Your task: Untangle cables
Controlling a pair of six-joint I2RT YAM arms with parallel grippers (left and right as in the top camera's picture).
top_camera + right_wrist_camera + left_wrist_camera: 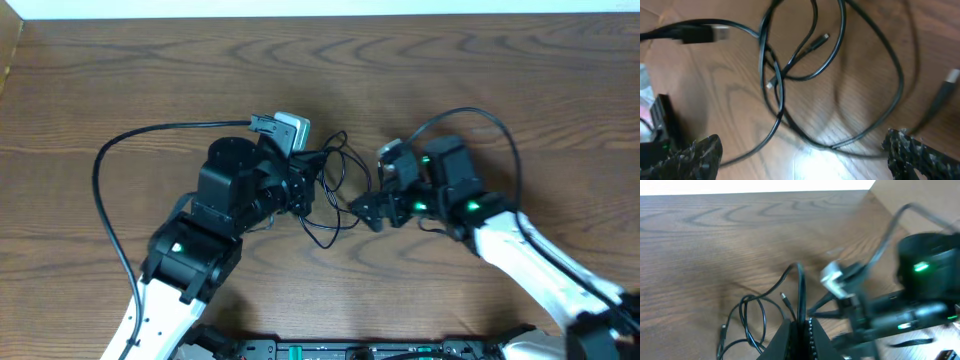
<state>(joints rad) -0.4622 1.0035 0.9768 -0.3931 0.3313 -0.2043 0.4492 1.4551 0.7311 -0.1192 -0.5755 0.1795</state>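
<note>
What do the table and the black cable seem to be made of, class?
The table: wood or wood-look laminate, low sheen; brown grain swirls show. The black cable: likely rubbery plastic sheath, slightly glossy; it bends in smooth loops and catches light.

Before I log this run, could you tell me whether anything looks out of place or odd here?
Nothing looks damaged. The black cable lies in crossed, overlapping loops by the open right tool, and the shut left tool pinches one strand.
</note>
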